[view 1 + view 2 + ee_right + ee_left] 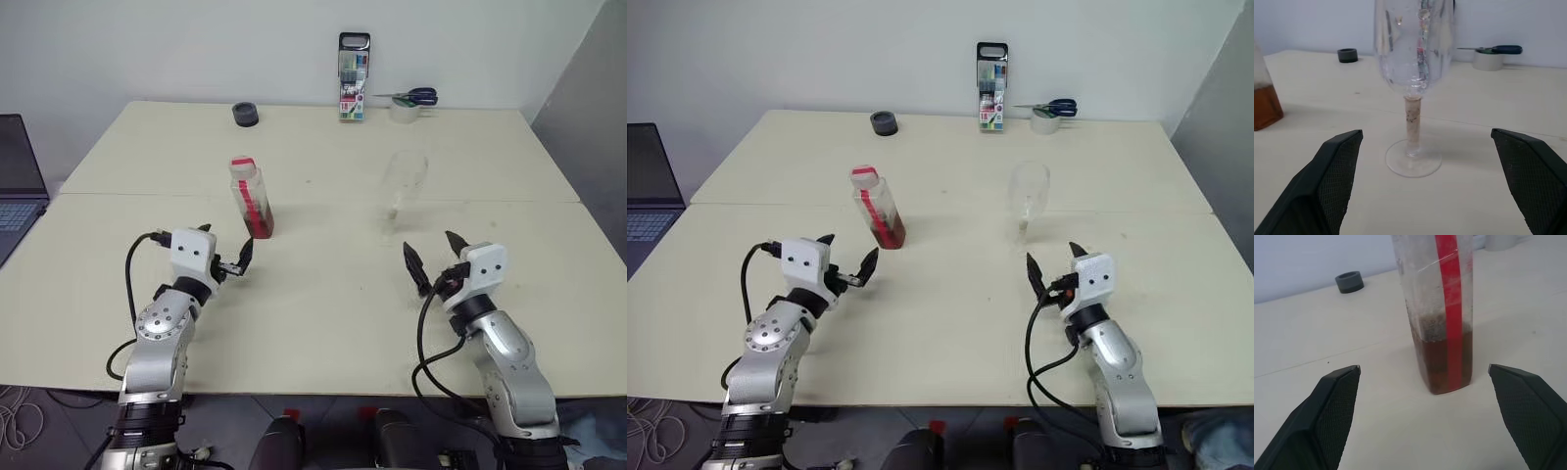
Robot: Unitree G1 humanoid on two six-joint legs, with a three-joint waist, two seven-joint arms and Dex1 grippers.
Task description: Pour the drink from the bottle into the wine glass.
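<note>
both grippers, left [227, 262] and right [433, 257], gape wide and empty, so the reach is underway: left must close on the small clear plastic red-labelled bottle [251, 199] of amber-brown drink [1442, 360], standing left of the clear stemmed wine glass [1028, 201].

The two head views look forward and down from above the near edge of the table [323, 323], facing its 12 o'clock side and the wall behind; they stand side by side and share nearly the whole tabletop, from both arms to the marker case [354, 78] at the far edge. The left wrist view sits low, close behind the left gripper [1424, 369], facing level across the table with the bottle [1437, 313] very near at 12 o'clock. The right wrist view, equally low, looks past the right gripper [1426, 132] at the wine glass [1414, 83], also near at 12 o'clock. Both wrist views share the dark ring [1347, 55] far back.
</note>
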